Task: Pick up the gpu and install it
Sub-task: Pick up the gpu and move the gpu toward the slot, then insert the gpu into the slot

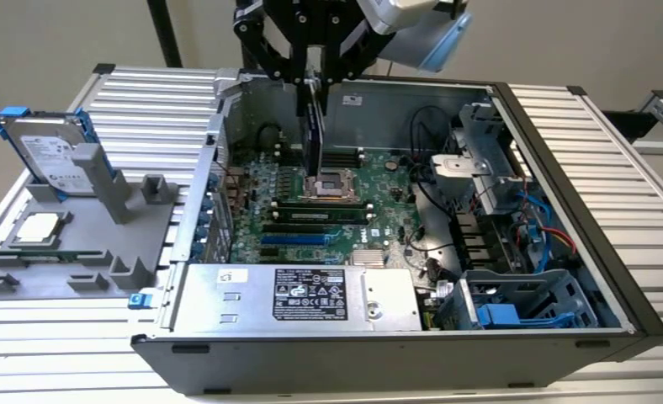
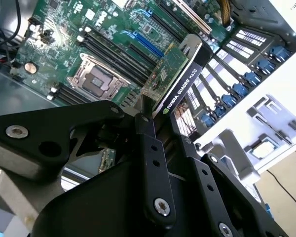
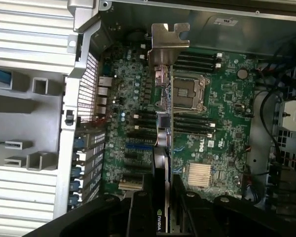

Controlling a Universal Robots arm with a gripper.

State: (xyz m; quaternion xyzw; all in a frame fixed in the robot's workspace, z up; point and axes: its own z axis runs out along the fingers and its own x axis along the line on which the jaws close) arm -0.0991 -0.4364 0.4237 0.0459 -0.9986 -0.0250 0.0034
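Pickup done, install pending: gripper (image 1: 315, 77) is pinching the gpu (image 1: 314, 126) by one edge, holding it above the CPU socket (image 1: 334, 183) near the case's (image 1: 365, 366) far edge, not yet seated in the expansion slots (image 1: 298, 240).

Matte black gripper (image 1: 314, 78), built of flat metal links with rounded ends, pinned together in pairs on either side. In the second wrist view, slim straight fingers (image 2: 149, 158), drilled with small round holes and fastened with a silver screw (image 2: 161, 207) towards the base. Next to them a broad, blunt black link (image 2: 49, 136), carrying one more silver screw and one open bore. Behind the links, a smooth black housing (image 2: 103, 207) with softly curved edges. In the exterior view, at one o'clock from the gripper, a rounded silver-grey wrist joint (image 1: 405, 21), finished with a pale blue cap (image 1: 453, 38).
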